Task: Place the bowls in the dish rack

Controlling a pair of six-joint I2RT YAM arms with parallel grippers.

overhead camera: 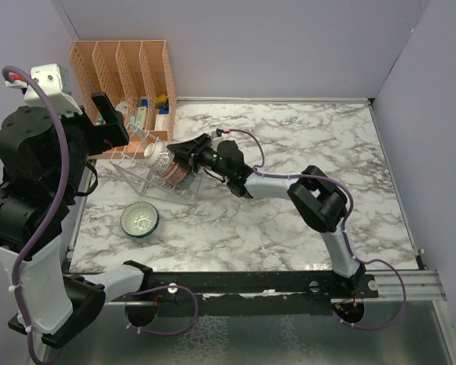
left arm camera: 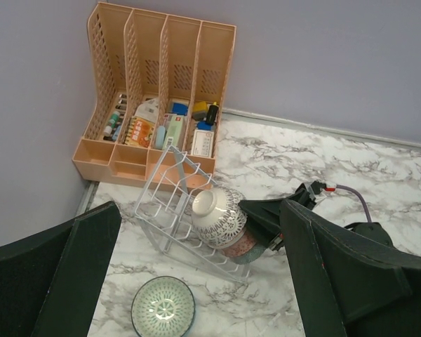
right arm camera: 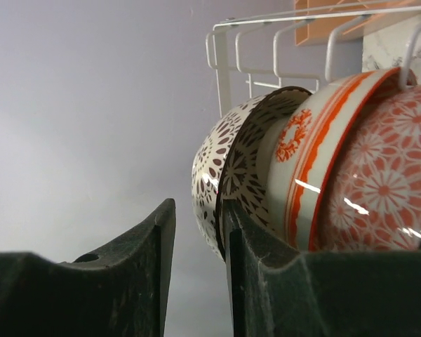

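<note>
The clear dish rack (overhead camera: 134,172) stands tilted at the back left and also shows in the left wrist view (left arm camera: 161,200) and the right wrist view (right arm camera: 266,42). Four bowls lean together in it, among them a white bowl with a reddish-brown pattern (overhead camera: 159,158) (left arm camera: 217,210) (right arm camera: 221,161) and the orange-red bowl (overhead camera: 182,175) (left arm camera: 251,247) (right arm camera: 386,182). The teal-green bowl (overhead camera: 140,220) (left arm camera: 163,307) sits upright on the table in front of the rack. My right gripper (overhead camera: 184,154) (right arm camera: 200,207) is at the bowls' rims, its fingers narrowly apart with the white bowl's rim between them. My left gripper (overhead camera: 112,123) (left arm camera: 200,207) is wide open, high above the rack.
An orange slotted file organizer (overhead camera: 121,68) (left arm camera: 161,84) with small items stands against the back wall, just behind the rack. Grey walls close the left, back and right. The marble table (overhead camera: 304,137) stretches to the right.
</note>
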